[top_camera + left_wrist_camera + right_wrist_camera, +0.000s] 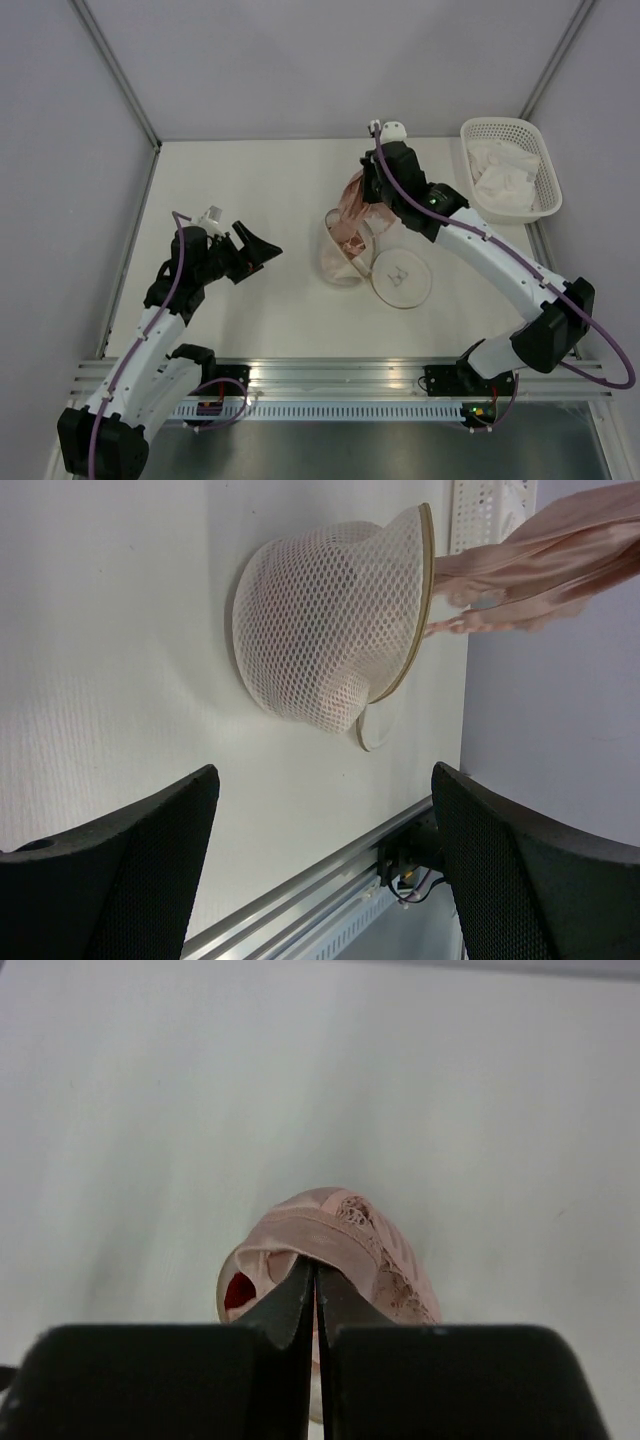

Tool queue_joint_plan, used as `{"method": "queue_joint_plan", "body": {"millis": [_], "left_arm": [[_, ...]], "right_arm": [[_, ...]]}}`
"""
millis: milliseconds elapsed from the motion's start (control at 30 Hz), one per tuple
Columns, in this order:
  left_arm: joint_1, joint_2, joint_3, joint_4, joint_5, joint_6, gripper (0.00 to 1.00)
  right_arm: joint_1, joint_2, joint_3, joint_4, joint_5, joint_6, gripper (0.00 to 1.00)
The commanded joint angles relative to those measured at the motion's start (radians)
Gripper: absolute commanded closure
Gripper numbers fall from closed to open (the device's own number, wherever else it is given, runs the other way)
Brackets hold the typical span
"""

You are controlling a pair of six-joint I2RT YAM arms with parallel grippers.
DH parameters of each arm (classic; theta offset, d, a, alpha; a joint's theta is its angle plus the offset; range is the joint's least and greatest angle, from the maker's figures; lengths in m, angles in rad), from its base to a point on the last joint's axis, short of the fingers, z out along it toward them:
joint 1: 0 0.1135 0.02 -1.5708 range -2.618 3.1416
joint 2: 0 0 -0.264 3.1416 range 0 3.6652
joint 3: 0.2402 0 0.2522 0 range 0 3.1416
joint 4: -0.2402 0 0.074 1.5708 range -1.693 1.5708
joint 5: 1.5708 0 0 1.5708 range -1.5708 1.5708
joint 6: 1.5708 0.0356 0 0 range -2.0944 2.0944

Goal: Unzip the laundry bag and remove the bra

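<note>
The laundry bag (340, 262) is a whitish mesh pod lying open at mid-table, its round flap (402, 278) with a small dark drawing flat on the table beside it. In the left wrist view the bag (325, 630) lies on its side with its brownish zip rim open. My right gripper (366, 190) is shut on the pink bra (352, 205) and holds it above the bag; straps still trail to the bag's mouth. The bra (345, 1240) hangs from the closed jaws (316, 1270). My left gripper (262, 248) is open and empty, left of the bag.
A white plastic lattice basket (540, 150) holding white cloth stands at the back right. A metal rail (330, 375) runs along the table's near edge. Grey walls enclose the table on the left, back and right.
</note>
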Motion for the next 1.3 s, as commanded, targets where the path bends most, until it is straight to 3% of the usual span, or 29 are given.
{"method": "queue_joint_plan", "body": {"millis": [0, 400, 600, 833, 1000, 1267], "left_arm": [[0.003, -0.016, 0.014, 0.021, 0.022, -0.037, 0.1], [0.003, -0.027, 0.032, 0.012, 0.035, -0.037, 0.1], [0.003, -0.027, 0.04, 0.004, 0.045, -0.032, 0.1], [0.003, -0.025, 0.04, 0.001, 0.055, -0.032, 0.1], [0.003, -0.018, 0.055, -0.001, 0.073, -0.028, 0.1], [0.003, -0.01, 0.077, -0.045, 0.061, -0.006, 0.1]], "right_arm": [[-0.055, -0.045, 0.137, -0.005, 0.169, 0.005, 1.0], [-0.265, 0.034, 0.469, -0.054, 0.167, -0.015, 1.0], [-0.372, 0.11, 0.662, -0.109, 0.249, -0.031, 1.0], [-0.539, 0.225, 0.69, -0.073, 0.295, 0.012, 1.0], [-0.722, 0.345, 0.788, -0.08, 0.205, 0.095, 1.0], [-0.831, 0.514, 0.976, -0.072, 0.11, 0.104, 1.0]]}}
